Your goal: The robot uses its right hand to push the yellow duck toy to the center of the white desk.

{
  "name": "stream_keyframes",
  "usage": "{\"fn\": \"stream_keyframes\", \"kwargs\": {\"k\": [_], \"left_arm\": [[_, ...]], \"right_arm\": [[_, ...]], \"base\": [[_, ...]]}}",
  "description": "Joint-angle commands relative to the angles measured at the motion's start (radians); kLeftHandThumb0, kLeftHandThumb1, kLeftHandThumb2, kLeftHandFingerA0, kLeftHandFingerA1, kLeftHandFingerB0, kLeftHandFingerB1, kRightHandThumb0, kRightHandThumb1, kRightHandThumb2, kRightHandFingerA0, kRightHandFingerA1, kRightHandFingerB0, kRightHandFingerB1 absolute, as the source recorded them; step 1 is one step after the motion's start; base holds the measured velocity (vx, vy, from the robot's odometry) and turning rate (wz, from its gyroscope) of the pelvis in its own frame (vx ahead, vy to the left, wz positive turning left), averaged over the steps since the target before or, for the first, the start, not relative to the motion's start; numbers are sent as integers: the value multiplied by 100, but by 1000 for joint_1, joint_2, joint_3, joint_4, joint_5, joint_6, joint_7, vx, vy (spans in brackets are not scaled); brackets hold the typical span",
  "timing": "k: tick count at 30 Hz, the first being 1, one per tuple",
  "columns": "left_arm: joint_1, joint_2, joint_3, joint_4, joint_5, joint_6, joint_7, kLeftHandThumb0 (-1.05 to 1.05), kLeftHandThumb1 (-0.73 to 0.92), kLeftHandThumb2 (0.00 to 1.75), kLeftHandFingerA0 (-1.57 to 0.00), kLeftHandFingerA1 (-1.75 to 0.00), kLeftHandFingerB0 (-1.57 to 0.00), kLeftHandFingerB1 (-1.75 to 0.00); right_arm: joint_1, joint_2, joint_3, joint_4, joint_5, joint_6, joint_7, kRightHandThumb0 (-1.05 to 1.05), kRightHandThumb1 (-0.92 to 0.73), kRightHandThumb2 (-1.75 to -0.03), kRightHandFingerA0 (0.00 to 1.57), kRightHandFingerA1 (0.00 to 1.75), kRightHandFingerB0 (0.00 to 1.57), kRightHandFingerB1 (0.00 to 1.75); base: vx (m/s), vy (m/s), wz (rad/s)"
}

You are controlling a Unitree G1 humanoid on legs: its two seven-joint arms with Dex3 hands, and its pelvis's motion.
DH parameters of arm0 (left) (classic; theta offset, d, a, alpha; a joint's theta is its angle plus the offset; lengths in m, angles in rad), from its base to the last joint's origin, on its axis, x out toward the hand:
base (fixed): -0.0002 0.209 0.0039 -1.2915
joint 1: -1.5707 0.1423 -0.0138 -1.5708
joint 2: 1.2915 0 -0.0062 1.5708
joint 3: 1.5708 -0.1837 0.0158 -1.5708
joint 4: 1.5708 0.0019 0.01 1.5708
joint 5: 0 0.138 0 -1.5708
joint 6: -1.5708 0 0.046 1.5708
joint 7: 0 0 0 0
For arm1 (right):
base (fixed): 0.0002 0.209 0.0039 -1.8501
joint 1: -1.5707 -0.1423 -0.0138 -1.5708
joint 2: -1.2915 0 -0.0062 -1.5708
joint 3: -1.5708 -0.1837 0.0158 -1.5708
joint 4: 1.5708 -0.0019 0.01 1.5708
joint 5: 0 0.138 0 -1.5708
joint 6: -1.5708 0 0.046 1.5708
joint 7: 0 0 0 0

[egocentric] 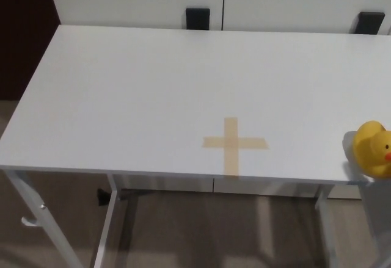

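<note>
No robot hand in frame yet, so I can't tell what its fingers are doing. Yellow duck toy (373, 148) sits at the white desk's (153, 97) near right edge, well apart from the tape cross (234, 144). Pushing hasn't started, I'd say; next the right hand needs to come in behind the duck's outer side and shove it toward the cross.

Neither arm shows from the head camera — left hand and right hand both out of view.

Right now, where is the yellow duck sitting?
In the head view, the yellow duck sits at the desk's near right edge, right of the tape cross.
</note>
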Motion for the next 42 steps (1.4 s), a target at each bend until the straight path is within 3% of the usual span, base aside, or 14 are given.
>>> {"fn": "stream_keyframes", "kwargs": {"k": [1, 3, 4, 5, 6, 8, 18, 19, 23, 26, 35, 36, 39, 42], "left_arm": [[13, -1, -14, -5, 13, -52, 16, 4, -44, 145, -153, -85, -149, -81], [10, -3, -16, -5, 12, -53, 15, 3, -31, 133, -148, -95, -143, -90], [7, -5, -18, -4, 14, -53, 16, 4, -59, 148, -143, -91, -145, -80], [5, -6, -19, -3, 15, -53, 17, 4, -59, 148, -143, -91, -145, -80], [4, -7, -16, -3, 10, -52, 16, 2, -34, 132, -143, -96, -146, -91], [4, -9, -15, -4, 8, -48, 19, 7, -47, 151, -144, -87, -149, -82], [18, -14, 0, -9, -5, -55, 12, 7, -39, 136, -144, -96, -148, -90], [19, -13, 1, -9, -5, -57, 12, 4, -45, 142, -148, -91, -152, -84], [18, -21, -3, -7, 1, -56, 19, 9, -56, 155, -143, -93, -151, -79], [19, -19, -13, -12, 12, -59, 22, 7, -51, 141, -140, -96, -144, -85], [20, -26, -8, -13, 3, -55, 25, 11, -55, 151, -144, -92, -149, -81], [23, -26, -10, -17, 4, -55, 26, 8, -43, 144, -146, -91, -149, -86], [30, -24, -8, -26, 2, -60, 25, 11, -48, 145, -151, -89, -147, -82], [34, -28, -5, -26, -2, -60, 23, 7, -57, 153, -150, -87, -150, -78]], "right_arm": [[-31, 62, 27, 76, -34, -26, -47, -35, -56, -115, 0, 49, 0, 51], [-37, 79, 28, 94, -31, -24, -50, -36, -54, -114, 0, 50, 0, 50], [-42, 88, 24, 107, -26, -29, -51, -80, -92, -72, 18, 40, 10, 32], [-46, 94, 21, 116, -22, -33, -52, -80, -92, -72, 18, 40, 10, 32], [-48, 101, 18, 124, -20, -38, -56, -79, -92, -71, 19, 40, 10, 32], [-46, 108, 14, 124, -18, -40, -63, -77, -92, -72, 22, 39, 12, 33], [-77, 173, -15, 160, -1, -67, -104, -79, -92, -68, 29, 38, 20, 34], [-82, 179, -13, 160, -4, -68, -109, -84, -81, -75, 30, 42, 19, 37], [-98, 199, -1, 152, -21, -64, -128, -78, -90, -68, 34, 41, 27, 36], [-111, 220, 10, 159, -30, -79, -139, -76, -90, -67, 35, 43, 29, 37], [-115, 283, 77, 145, -82, -68, -190, -81, -89, -67, 40, 41, 33, 37], [-111, 303, 81, 143, -82, -63, -205, -79, -90, -67, 37, 41, 29, 37], [-98, 342, 89, 135, -82, -53, -243, -85, -77, -81, 36, 46, 25, 41], [-87, 369, 90, 130, -102, -56, -318, -80, -92, -68, 31, 40, 27, 34]], "base": [[0, 0, 0], [0, 0, 0], [0, 0, 0], [0, 0, 0], [0, 0, 0], [0, 0, 0], [0, 0, 0], [0, 0, 0], [0, 0, 0], [0, 0, 0], [0, 0, 0], [0, 0, 0], [0, 0, 0], [0, 0, 0]]}}
